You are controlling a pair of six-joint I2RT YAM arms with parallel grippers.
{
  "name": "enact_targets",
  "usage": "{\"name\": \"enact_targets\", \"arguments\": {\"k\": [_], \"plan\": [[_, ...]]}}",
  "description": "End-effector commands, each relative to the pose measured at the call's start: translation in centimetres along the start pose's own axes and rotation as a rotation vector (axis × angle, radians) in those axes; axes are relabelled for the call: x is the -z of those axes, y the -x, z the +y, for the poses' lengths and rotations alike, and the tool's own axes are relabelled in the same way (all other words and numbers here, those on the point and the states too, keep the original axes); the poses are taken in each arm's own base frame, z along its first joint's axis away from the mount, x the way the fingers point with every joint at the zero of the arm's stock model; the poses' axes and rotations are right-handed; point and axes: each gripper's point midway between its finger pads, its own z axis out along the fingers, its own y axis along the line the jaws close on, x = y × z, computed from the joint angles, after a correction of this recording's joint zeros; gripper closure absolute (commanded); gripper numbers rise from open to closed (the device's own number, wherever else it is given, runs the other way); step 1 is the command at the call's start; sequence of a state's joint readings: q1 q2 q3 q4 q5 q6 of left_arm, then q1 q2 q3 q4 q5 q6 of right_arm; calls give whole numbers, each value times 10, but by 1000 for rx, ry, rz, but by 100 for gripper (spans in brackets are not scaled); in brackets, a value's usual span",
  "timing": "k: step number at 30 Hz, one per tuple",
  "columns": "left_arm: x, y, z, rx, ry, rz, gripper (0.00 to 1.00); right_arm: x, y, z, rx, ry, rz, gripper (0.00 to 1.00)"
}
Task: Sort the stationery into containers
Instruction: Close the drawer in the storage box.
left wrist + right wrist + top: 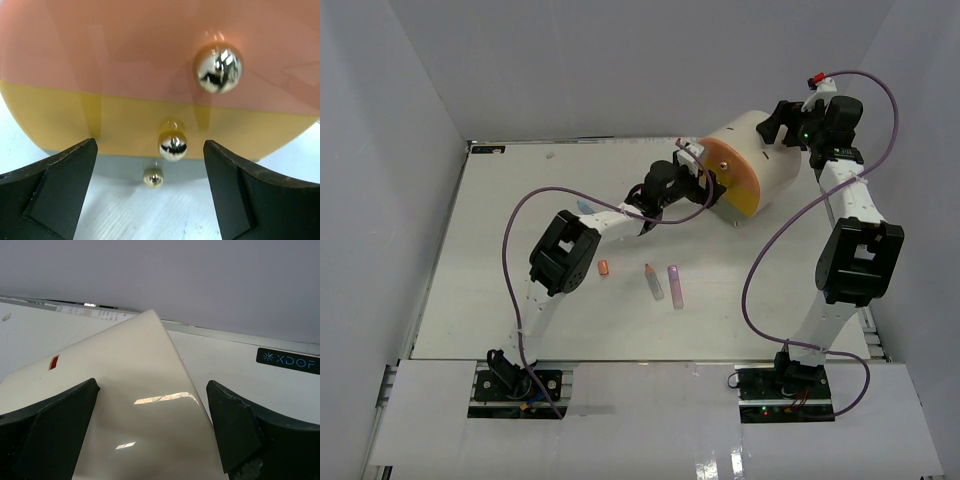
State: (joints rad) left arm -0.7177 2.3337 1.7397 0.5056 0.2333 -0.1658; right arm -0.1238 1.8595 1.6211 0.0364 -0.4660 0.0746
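Over the white table (pixel 480 220) I'm opening a drawer: right gripper (pixel 152 387) gapes astride the glossy cream cylinder (pixel 125 370), left gripper (pixel 150 145) gapes before my next pinch, the shiny round knob (pixel 172 145) of the yellow drawer (pixel 60 120).

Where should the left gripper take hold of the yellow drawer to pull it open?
Grip its round metal knob, the only part standing out from the flat yellow drawer front. Bring the open left gripper straight from the front, one finger on each side.

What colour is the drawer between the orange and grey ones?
The middle drawer is yellow, clearest in left wrist view.
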Motion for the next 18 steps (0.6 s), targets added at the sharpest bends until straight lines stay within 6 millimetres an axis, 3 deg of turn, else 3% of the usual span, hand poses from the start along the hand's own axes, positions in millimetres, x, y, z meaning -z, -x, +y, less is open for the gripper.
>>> {"name": "enact_targets", "arguments": {"k": [1,10,18], "plan": [[13,38,-21,-29,-46,-79,2,2,-3,3,11,2,9,5],[38,-3,-20,-12,-36,26,2,6,4,-1,29,-9,-3,5],[19,-39,-12,15,-34,88,9,5,2,-1,28,-6,-2,5]]}}
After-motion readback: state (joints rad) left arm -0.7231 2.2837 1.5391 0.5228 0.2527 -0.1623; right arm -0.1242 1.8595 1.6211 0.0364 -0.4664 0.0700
